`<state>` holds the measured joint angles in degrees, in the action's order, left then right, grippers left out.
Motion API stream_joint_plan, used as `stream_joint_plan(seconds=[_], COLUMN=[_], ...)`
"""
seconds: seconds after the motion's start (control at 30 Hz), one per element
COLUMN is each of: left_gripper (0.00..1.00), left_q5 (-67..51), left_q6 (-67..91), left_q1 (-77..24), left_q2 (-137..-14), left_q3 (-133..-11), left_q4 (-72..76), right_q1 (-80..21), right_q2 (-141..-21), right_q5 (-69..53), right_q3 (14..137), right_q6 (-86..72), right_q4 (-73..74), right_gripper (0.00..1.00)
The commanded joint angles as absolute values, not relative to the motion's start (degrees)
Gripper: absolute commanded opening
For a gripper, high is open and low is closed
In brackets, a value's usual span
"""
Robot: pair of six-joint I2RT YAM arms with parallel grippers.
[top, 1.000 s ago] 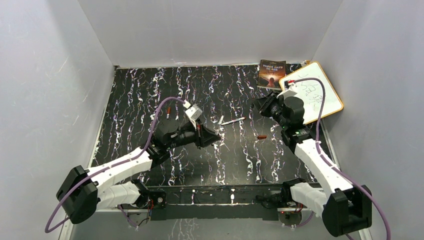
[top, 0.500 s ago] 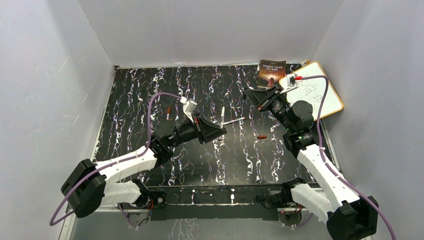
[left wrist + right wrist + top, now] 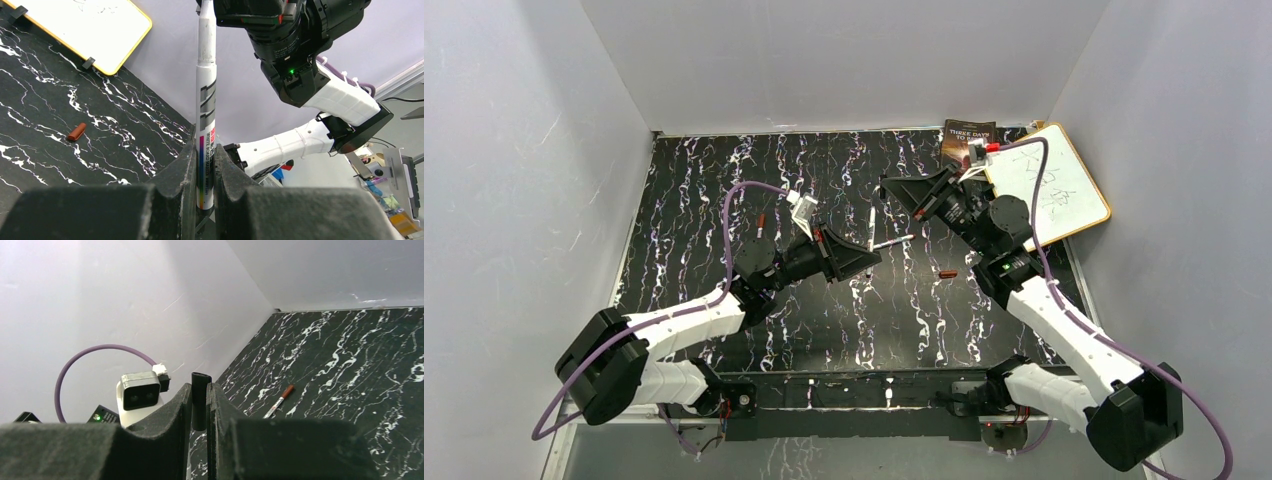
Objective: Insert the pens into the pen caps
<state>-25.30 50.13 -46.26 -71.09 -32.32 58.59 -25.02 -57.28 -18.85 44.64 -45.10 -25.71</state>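
- Step in hand: mating one pen with a cap in the air, above the worktop (image 3: 704, 200).
- The left tool (image 3: 204, 155) is clamped narrow on a pen (image 3: 206, 100). It grips the lower barrel, and the tip points up at the right tool (image 3: 200, 395).
- The right tool pinches a black cap (image 3: 200, 382) between nearly closed fingers, with one end of the cap poking out past them.
- Pen tip and cap are near each other; I cannot tell whether they touch.
- The next move calls for lining the tip and the cap's mouth on one axis, then a straight push. A slight tilt would likely make the tip skid off.
- A second pen (image 3: 892, 242) and a red cap (image 3: 946, 273) lie apart on the worktop. A third pen (image 3: 280, 401) looks already capped.
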Motion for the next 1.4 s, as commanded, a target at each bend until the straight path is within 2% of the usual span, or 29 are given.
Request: stream_joint_plan(seconds=[0.0,1.37], left_gripper=[0.00,0.00], left_q5=[-25.3,-25.8], left_q6=[49.8,47.6], left_q1=[-46.5,-46.4], left_q2=[-71.0,-70.0], left_q3=[-34.9,-35.8], left_q4=[61.9,59.7], right_q1=[-27.4,-29.2], right_q2=[-58.5,-58.1], right_q5=[-17.7,-17.7], right_q3=[48.3,49.7], right_q6=[-44.5,-42.5], right_q4=[-31.4,-28.9], right_gripper=[0.00,0.00])
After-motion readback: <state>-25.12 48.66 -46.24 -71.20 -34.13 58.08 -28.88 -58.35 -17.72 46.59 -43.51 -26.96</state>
